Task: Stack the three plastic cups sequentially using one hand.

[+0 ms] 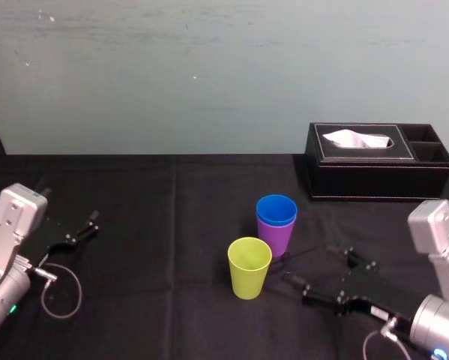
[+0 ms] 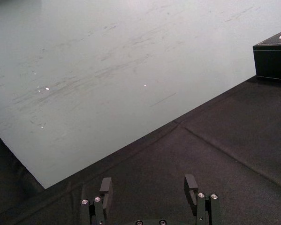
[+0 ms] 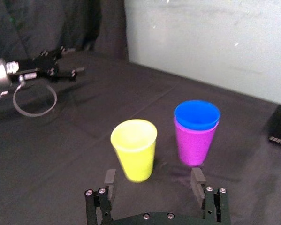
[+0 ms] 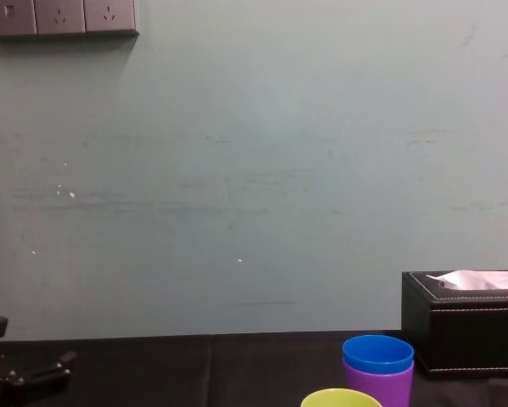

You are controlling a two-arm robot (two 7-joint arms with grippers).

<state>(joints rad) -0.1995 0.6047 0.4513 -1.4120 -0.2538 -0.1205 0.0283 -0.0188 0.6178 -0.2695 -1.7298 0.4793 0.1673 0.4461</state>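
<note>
The blue cup [image 1: 276,209] sits nested inside the purple cup [image 1: 275,238] near the middle of the black table. The yellow-green cup [image 1: 249,267] stands upright just in front of them and slightly to the left, apart from the pair. My right gripper [image 1: 308,263] lies low to the right of the cups, open and holding nothing. From the right wrist, the yellow-green cup [image 3: 134,147], blue cup [image 3: 197,114] and purple cup [image 3: 195,143] stand just ahead of that gripper [image 3: 154,180]. My left gripper [image 1: 89,225] rests far left, open [image 2: 148,185] and idle.
A black tissue box [image 1: 374,161] with a white tissue stands at the back right, behind the cups. A grey cable loop [image 1: 59,292] lies by the left arm. Black cloth [image 1: 172,225] covers the table, and a pale wall rises behind it.
</note>
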